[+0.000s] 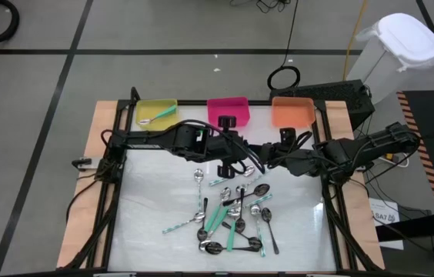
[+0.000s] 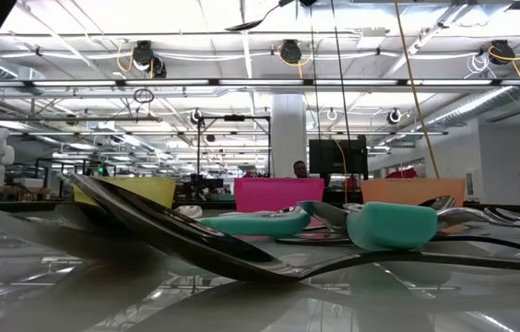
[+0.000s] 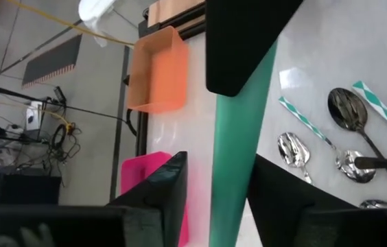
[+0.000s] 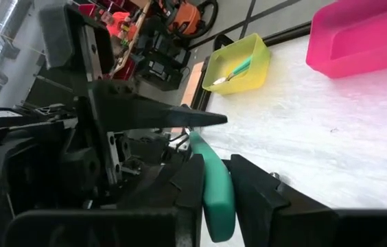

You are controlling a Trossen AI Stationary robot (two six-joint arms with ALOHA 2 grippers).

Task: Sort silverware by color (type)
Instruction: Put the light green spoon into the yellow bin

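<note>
Bright overhead light, glossy glare

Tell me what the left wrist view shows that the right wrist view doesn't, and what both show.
Only the left wrist view shows the orange bin and silver spoons lying on the table. Only the right wrist view shows the yellow bin with a teal spoon inside. Both show the pink bin and a teal handle between the fingers.

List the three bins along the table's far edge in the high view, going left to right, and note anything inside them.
Yellow bin, holding one green-handled spoon → pink bin, with nothing inside → orange bin, nothing visible in it.
</note>
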